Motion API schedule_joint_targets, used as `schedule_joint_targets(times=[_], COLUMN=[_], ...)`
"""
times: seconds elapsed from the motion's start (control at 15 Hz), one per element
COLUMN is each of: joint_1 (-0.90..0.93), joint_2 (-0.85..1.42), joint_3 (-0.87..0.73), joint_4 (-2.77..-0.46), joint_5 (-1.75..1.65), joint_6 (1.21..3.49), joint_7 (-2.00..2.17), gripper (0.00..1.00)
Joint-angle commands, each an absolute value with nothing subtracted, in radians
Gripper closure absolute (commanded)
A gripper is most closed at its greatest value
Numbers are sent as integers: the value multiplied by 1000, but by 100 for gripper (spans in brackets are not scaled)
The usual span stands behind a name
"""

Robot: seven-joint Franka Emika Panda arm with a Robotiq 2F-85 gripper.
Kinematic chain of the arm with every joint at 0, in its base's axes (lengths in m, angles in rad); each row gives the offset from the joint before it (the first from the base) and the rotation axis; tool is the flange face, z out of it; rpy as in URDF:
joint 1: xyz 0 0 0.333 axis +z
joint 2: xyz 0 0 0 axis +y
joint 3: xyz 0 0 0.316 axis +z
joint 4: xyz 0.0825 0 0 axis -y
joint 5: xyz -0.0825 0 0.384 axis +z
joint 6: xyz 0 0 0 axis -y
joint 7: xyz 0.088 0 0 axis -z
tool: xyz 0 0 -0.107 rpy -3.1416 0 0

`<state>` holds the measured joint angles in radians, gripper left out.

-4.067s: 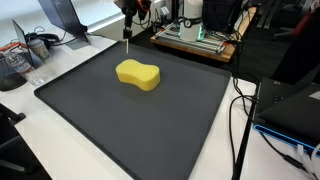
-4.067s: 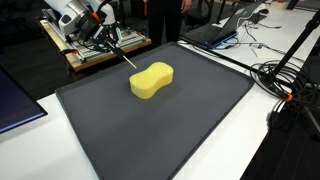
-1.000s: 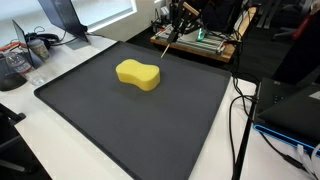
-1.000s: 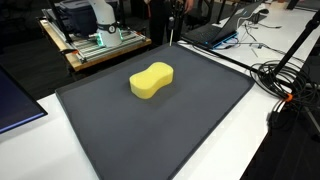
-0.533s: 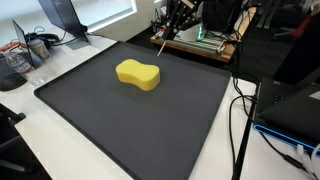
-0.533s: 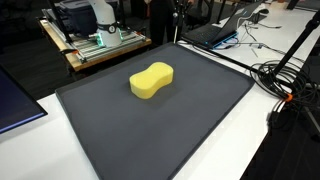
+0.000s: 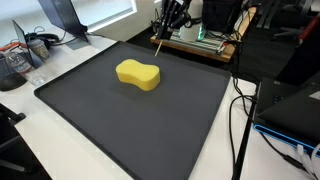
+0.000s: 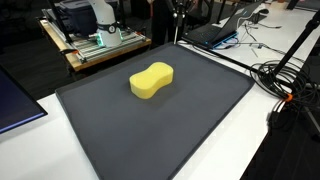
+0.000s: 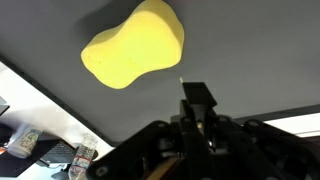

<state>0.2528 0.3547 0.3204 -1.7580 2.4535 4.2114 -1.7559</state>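
A yellow, peanut-shaped sponge lies on a large dark mat. My gripper hovers over the mat's far edge, well apart from the sponge. It is shut on a thin pale stick that slants down towards the mat. In the wrist view the sponge fills the upper left. The gripper rises dark from the bottom with its jaws pressed together, and only the stick's tiny tip shows beside them.
A wooden cart with equipment stands just behind the mat's far edge. Cables trail along one side of the table. A laptop and desk clutter sit at the corners.
Since four seconds ago the gripper and stick have moved along the mat's far edge, away from the sponge. In the last second they drifted only slightly. The sponge has not moved.
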Motion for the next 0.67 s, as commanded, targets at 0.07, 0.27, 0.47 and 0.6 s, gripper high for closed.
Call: schedule_joint_targets(times=[0.07, 0.27, 0.47, 0.6], joint_1=[211, 129, -22, -69], joint_2=[410, 447, 485, 509], joint_3=[317, 324, 434, 466], joint_4=[-1648, -1557, -1563, -1550], joint_5=[2478, 2561, 2516, 2514], joint_6=[4238, 4259, 4245, 4251], joint_7=[-1672, -1699, -1582, -1496], gripper=[97, 97, 97, 97])
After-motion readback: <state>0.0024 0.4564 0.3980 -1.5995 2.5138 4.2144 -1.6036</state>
